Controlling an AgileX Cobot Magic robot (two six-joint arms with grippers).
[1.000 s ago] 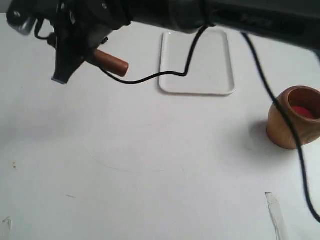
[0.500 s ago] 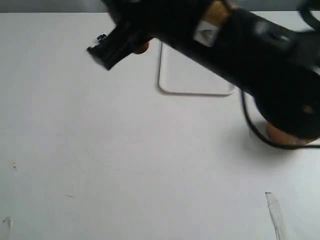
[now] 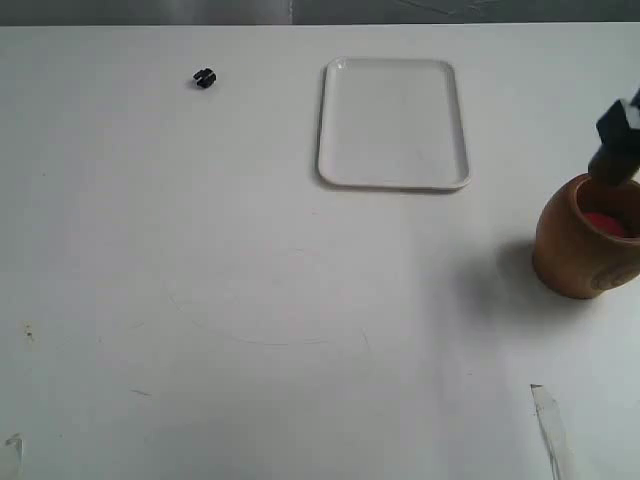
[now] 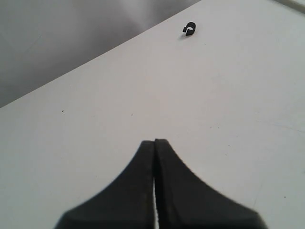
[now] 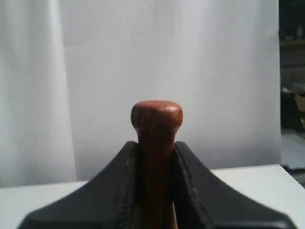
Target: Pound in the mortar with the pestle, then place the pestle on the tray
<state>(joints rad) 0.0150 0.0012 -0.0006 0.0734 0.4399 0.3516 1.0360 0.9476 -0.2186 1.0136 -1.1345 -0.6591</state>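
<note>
Exterior view: the tray (image 3: 392, 120) lies bare at the far middle of the white table (image 3: 300, 330), and the mortar (image 3: 588, 245) stands upright at the right edge, well apart from the tray, red inside showing. A black chunk of the right arm (image 3: 620, 140) pokes in from the right edge just above the mortar's rim; can't tell from here if it's touching. A tiny black object (image 3: 204, 78) sits far left, on its own. Left wrist view: the left gripper (image 4: 155, 141) hangs over bare table with its fingers pressed flat together, nothing between them, and the tiny black object is well ahead of it near the table edge. Right wrist view: the right gripper (image 5: 156, 149) is pinching the pestle (image 5: 157, 117) by its shaft, the rounded reddish-brown end sticking out past the fingers toward a pale wall.
</note>
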